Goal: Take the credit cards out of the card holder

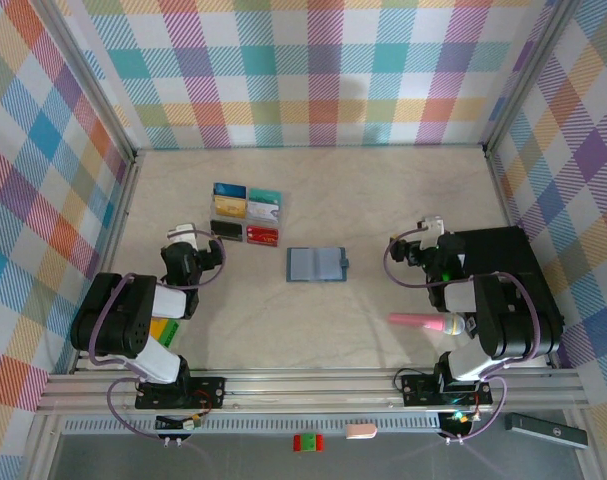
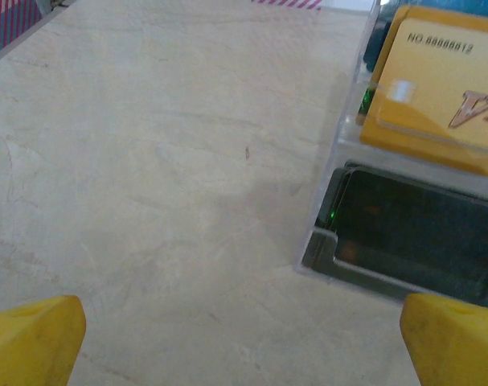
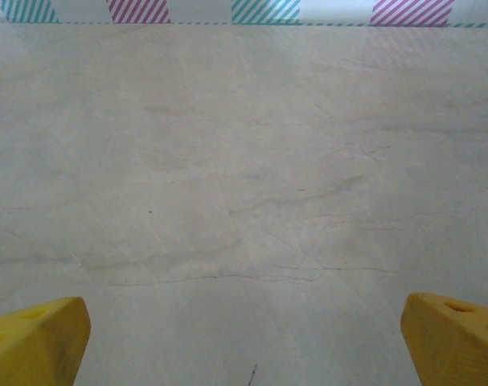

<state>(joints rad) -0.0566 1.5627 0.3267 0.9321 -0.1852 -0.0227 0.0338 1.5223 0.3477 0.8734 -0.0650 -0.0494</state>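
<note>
The card holder (image 1: 316,264) lies open and flat at the middle of the table, its teal-blue pages facing up. Several credit cards (image 1: 247,213) lie in a grid inside a clear compartment tray (image 2: 322,241) to its left rear. The left wrist view shows a yellow card (image 2: 436,88) and, nearer, a black card (image 2: 420,233). My left gripper (image 1: 205,240) (image 2: 244,346) hangs open just left of the tray, over bare table. Off to the holder's right, my right gripper (image 1: 421,238) (image 3: 244,346) is open over bare table. Neither holds anything.
A big black box (image 1: 503,265) stands at the right behind the right arm. A pink and yellow object (image 1: 428,322) lies by that arm. Yellow and green blocks (image 1: 161,330) sit under the left arm. Checked walls (image 1: 313,70) close in three sides.
</note>
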